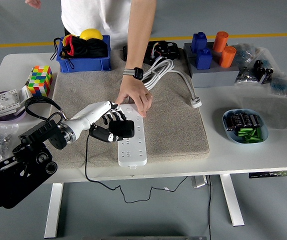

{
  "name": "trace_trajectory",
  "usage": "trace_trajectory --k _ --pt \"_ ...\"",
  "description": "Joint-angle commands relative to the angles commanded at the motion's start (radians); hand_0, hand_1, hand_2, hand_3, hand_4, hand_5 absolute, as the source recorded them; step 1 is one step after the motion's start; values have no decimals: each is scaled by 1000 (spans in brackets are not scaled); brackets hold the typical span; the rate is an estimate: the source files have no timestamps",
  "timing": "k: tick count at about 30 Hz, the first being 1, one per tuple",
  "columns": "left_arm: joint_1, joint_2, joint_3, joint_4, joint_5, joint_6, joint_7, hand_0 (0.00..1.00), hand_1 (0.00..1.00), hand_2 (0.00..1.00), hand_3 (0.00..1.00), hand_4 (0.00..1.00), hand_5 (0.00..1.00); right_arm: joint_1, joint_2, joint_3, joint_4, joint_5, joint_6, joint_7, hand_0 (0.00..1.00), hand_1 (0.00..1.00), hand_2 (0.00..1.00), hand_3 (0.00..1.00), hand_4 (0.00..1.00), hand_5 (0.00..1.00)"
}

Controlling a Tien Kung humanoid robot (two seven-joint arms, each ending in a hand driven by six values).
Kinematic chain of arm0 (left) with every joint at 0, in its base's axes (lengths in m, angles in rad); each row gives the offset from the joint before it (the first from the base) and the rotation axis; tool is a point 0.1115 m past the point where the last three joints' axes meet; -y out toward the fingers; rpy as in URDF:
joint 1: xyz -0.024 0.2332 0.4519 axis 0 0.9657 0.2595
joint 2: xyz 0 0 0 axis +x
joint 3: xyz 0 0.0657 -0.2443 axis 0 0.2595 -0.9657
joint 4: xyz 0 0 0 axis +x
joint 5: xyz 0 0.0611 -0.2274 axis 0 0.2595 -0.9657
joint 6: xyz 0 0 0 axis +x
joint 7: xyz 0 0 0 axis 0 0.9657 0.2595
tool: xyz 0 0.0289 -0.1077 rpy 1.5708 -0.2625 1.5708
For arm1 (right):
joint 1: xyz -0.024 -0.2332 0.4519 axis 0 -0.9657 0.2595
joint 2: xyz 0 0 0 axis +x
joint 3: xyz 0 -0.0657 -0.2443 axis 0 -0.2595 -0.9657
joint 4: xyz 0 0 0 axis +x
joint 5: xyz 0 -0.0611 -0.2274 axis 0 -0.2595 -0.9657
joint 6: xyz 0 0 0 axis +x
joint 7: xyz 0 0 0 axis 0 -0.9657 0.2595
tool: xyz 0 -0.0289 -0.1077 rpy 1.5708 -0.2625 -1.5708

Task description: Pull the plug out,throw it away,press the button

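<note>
No text, label, brand or number can be read anywhere.

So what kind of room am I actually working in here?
Probably a lab or workshop test area, not a home: a height-adjustable white table on a grey floor with a yellow floor line, bins of sorted parts such as the blue bin, and a person's hand steadying the power strip.
</note>
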Motion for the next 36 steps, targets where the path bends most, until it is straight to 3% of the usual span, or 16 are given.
trace_trajectory --k 3,10,11,16,17,22,23,28,29,34,35,36 --pt "-3 1 -24 2 -14 6 -7 347 274 314 539 673 2 0 0 -2 0 2 0 1 753 663 651 619 663 509" --pt "-26 -11 -66 119 6 23 -11 386 292 322 548 678 2 -1 2 -5 0 6 0 3 753 663 651 619 663 509" --pt "-29 -12 -68 136 -1 24 -12 509 378 386 576 715 2 -1 2 -4 0 6 -1 3 753 663 651 619 663 509" --pt "-41 -18 -72 216 -16 30 -21 509 378 386 576 715 2 -1 2 0 0 4 0 0 753 663 651 619 663 509" --pt "-42 -18 -72 227 -17 31 -22 597 495 472 592 738 2 -1 2 0 0 4 0 0 753 663 652 619 662 507" --pt "-45 -21 -65 267 -38 37 -28 597 495 472 592 738 2 -1 3 2 0 4 -1 0 753 663 652 619 662 507" --pt "-45 -21 -64 272 -39 39 -30 730 668 595 621 772 2 -1 3 3 0 4 -1 0 753 663 651 619 662 507" --pt "-44 -22 -61 294 -51 45 -45 730 668 595 621 772 2 0 2 2 0 5 -2 1 753 663 651 619 662 507" --pt "-43 -22 -60 297 -53 47 -48 799 797 748 760 861 2 0 2 1 0 6 -2 1 753 663 651 619 663 508" --pt "-43 -22 -62 304 -55 43 -47 799 797 748 760 861 2 -1 3 2 0 5 -1 1 753 663 651 619 663 508" --pt "-42 -21 -63 305 -56 42 -47 841 867 830 830 897 114 -1 3 2 0 5 -1 1 753 663 651 619 663 509" --pt "-42 -21 -63 304 -56 42 -47 841 867 830 830 897 114 -2 3 2 0 5 -1 1 753 663 651 619 663 509"
